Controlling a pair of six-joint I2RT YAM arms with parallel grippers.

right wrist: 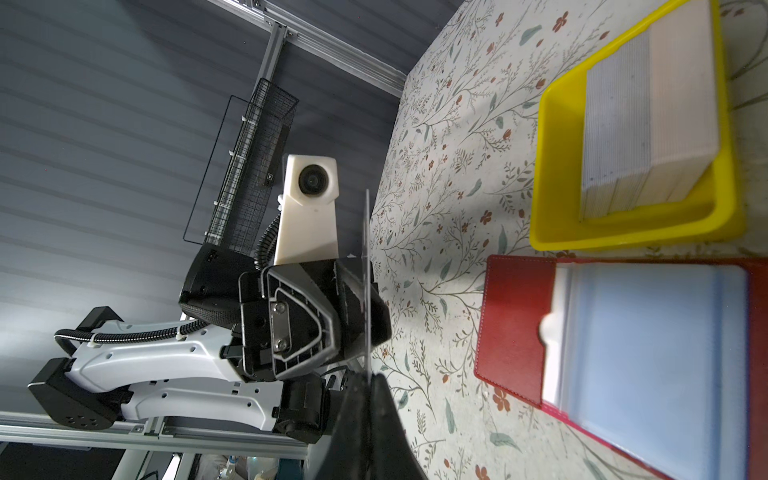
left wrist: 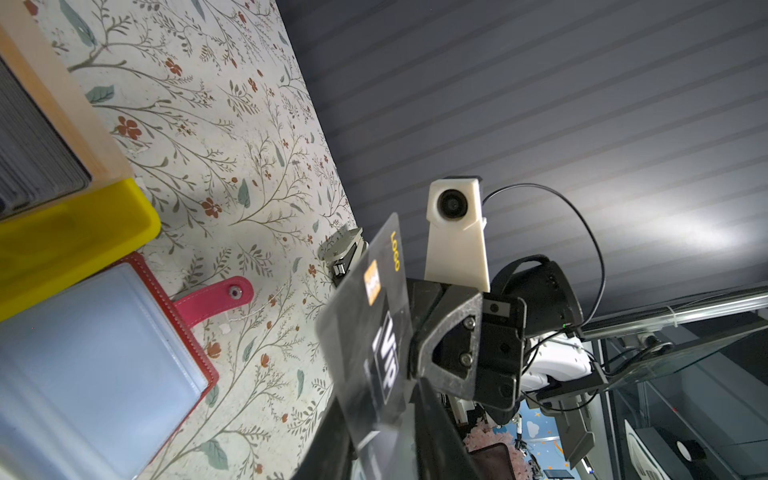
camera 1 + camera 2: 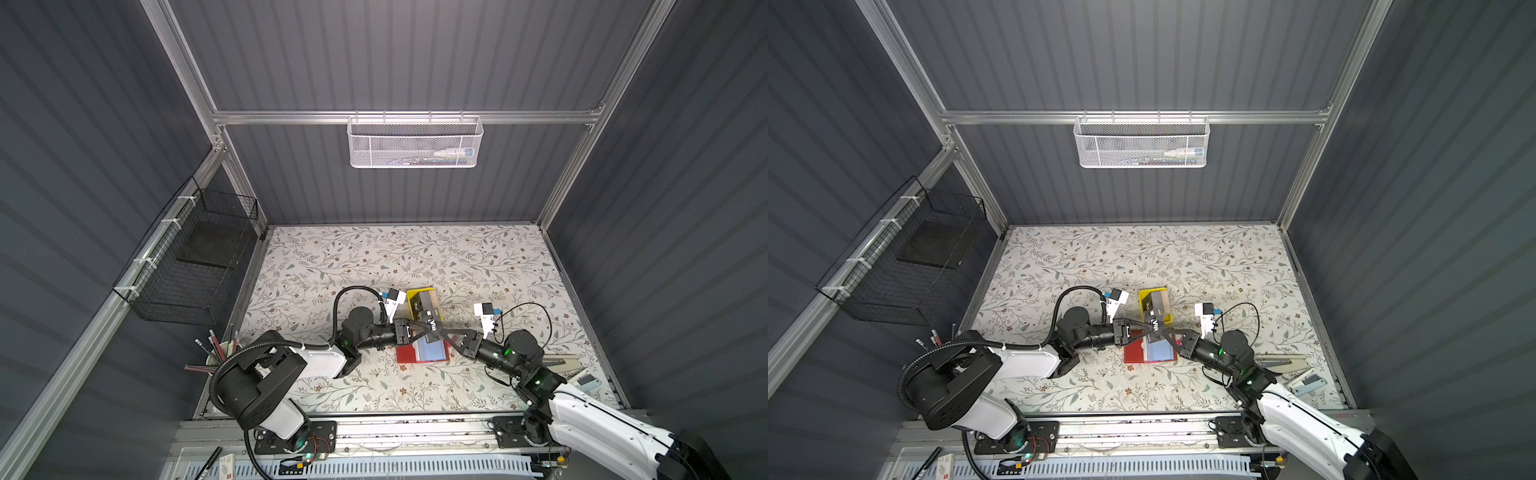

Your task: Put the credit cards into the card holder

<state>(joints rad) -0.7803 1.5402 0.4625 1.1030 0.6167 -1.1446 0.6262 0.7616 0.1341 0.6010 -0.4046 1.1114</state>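
Above the open red card holder (image 3: 405, 354) (image 3: 1133, 354), both grippers meet at a black "VIP" credit card (image 3: 431, 322) (image 3: 1155, 324). My right gripper (image 3: 440, 331) (image 1: 366, 376) is shut on the card's edge, and the right wrist view shows the card edge-on (image 1: 366, 270). The left gripper (image 3: 426, 328) (image 2: 378, 415) straddles the card's other end (image 2: 365, 324) with a narrow gap between its jaws. Lying flat, the holder (image 2: 199, 357) (image 1: 515, 324) shows pale blue clear pockets. Behind it, more grey and tan credit cards (image 1: 648, 124) are stacked in a yellow tray (image 3: 413, 295) (image 1: 544, 166).
A cup of pencils (image 3: 218, 353) stands at the table's front left. A black wire basket (image 3: 195, 266) hangs on the left wall and a white mesh basket (image 3: 413, 141) on the back rail. Loose flat items (image 3: 582, 378) lie at the right edge.
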